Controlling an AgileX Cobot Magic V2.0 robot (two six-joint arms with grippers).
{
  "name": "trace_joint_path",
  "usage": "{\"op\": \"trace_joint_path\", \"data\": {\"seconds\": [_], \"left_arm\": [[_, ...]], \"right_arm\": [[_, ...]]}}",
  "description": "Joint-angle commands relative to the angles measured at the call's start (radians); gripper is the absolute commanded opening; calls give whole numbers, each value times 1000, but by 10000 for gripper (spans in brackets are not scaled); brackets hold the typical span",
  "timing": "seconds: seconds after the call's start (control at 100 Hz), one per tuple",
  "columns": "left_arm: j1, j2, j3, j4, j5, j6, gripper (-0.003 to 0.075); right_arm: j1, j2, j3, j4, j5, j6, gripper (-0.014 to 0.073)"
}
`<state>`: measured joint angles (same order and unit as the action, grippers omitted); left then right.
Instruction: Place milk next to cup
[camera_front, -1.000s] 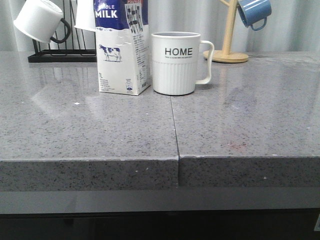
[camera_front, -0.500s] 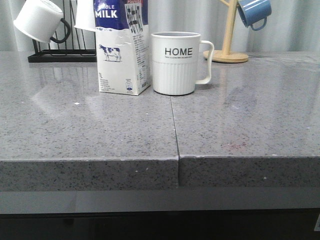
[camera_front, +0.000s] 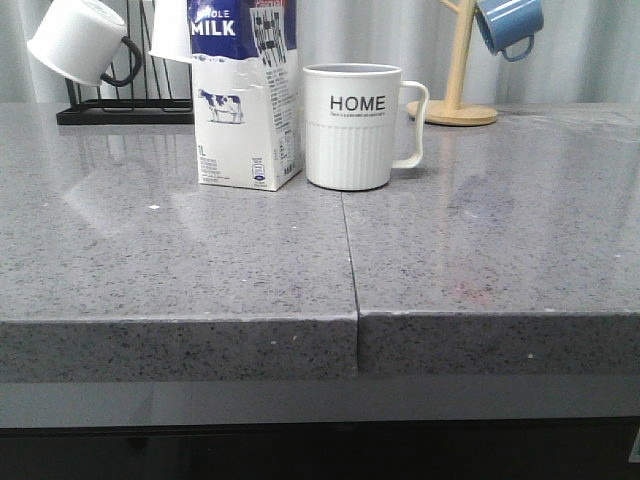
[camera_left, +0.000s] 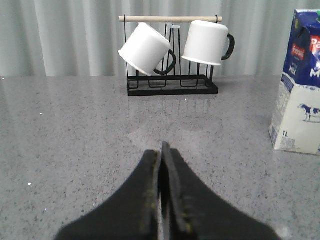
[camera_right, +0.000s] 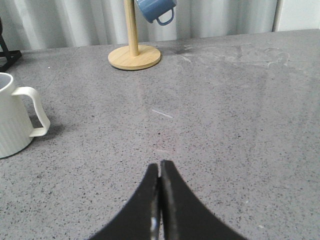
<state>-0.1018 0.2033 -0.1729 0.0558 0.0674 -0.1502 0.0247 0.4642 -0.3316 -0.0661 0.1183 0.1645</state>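
Going left to right across the front view, we see a black wire rack (camera_front: 120, 105) at the far left edge of the grey worktop (camera_front: 200, 260), with plain white mugs (camera_front: 80, 40) hung on it. Next stands the milk (camera_front: 245, 95), upright, and just beside it on its right the cup (camera_front: 352, 127), handle pointing to 3 o'clock; whether carton and mug touch we cannot tell. Behind the cup, toward 1 o'clock, rises a wooden stand (camera_front: 455, 95) carrying a small blue mug (camera_front: 508, 25).

In the left wrist view, our left pincer (camera_left: 161, 150) is pressed together with nothing between its tips; the milk (camera_left: 300, 85) lies off at about 2 o'clock from it, well apart, the rack (camera_left: 172, 85) near 12.

In the right wrist view, our right pincer (camera_right: 159, 167) is likewise closed on nothing; the cup (camera_right: 15, 117) sits at about 10 o'clock from it, well apart.
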Motion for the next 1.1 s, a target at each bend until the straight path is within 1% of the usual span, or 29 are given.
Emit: {"op": "trace_joint_path", "data": {"seconds": [0.0, 0.11, 0.22, 0.33, 0.37, 1.09], "left_arm": [[2, -71, 33, 7, -47, -6, -20], [2, -169, 120, 54, -47, -6, -20], [2, -244, 182, 45, -47, -6, -20], [2, -237, 217, 45, -57, -7, -20], [2, -240, 217, 47, -39, -8, -21], [2, -240, 217, 47, -49, -8, -20]], "right_arm": [[-6, 1, -26, -9, -77, 1, -122], [-6, 1, -26, -9, -77, 1, -122], [-6, 1, -26, -9, -77, 1, -122], [-6, 1, -26, -9, -78, 1, -122], [-6, 1, -26, -9, -76, 1, -122], [-6, 1, -26, -9, -77, 1, -122]]}}
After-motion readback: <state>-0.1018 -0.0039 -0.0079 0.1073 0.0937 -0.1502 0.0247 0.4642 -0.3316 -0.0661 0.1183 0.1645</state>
